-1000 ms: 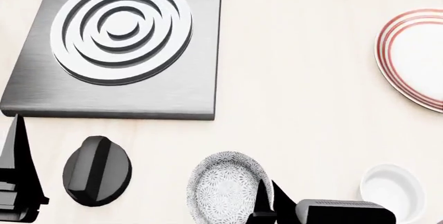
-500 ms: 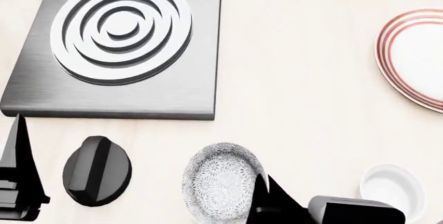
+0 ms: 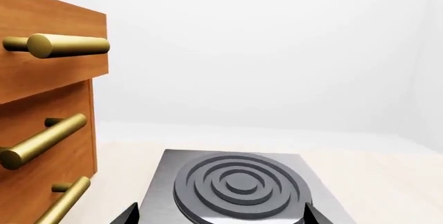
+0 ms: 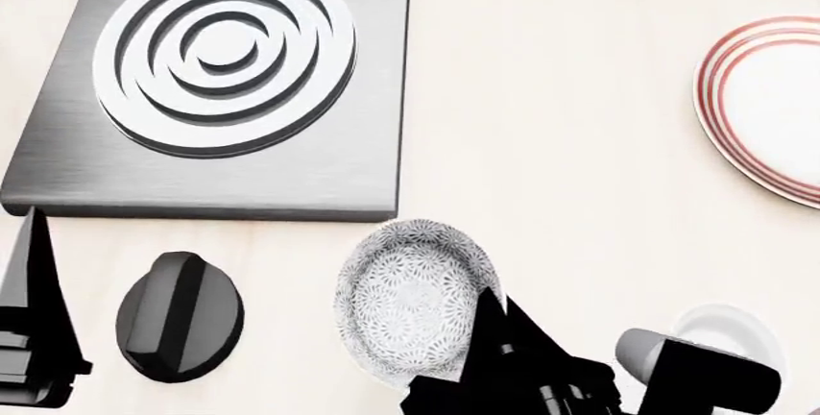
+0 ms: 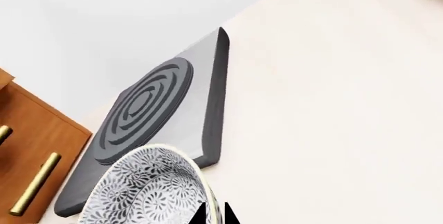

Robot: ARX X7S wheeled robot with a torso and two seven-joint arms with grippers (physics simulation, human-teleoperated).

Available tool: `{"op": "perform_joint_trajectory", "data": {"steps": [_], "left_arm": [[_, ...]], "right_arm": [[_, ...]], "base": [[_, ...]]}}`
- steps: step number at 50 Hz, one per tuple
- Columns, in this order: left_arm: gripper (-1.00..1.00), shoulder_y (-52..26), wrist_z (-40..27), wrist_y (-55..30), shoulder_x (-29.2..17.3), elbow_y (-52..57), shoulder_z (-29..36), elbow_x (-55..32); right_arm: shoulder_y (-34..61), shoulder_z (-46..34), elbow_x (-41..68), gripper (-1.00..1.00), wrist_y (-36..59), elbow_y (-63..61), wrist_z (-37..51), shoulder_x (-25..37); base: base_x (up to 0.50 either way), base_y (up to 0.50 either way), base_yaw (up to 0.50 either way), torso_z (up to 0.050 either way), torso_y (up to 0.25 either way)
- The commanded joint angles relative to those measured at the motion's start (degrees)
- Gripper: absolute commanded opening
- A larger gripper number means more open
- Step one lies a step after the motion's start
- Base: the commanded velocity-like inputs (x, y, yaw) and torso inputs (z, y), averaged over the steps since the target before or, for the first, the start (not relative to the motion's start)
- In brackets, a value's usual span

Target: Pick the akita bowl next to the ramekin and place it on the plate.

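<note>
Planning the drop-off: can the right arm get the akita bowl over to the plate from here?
Probably yes. The right gripper grips the akita bowl at its rim, and bare counter lies between it and the plate; the ramekin sits off that path.

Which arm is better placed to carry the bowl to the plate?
Right. The right gripper already clamps the akita bowl by its rim, on the side nearer the plate. The left gripper sits far off, near the black knob.

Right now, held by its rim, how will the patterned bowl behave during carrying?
The patterned bowl looks rigid and glazed, so probably slippery. The right gripper pinches only one rim edge, and the bowl looks tilted, so it may swing or slip.
</note>
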Motion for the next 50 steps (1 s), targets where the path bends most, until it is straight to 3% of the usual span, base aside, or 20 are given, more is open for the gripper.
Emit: {"op": "perform_joint_trajectory", "data": {"steps": [1,50], "left_arm": [[1.0,0.1,0.3,0.6,-0.1,0.3,-0.3,-1.1],[1.0,0.5,-0.2,2.1,-0.4,-1.1,0.2,-0.7]], "right_arm": [[4.6,2.4,8.3,-1.0,2.5,0.1,4.0,0.1],[26.0,6.0,17.6,-1.0,5.6,17.0,13.3,5.9]], "base": [[0.0,0.0,0.0,0.0,0.0],[0.0,0.0,0.0,0.0,0.0]]}}
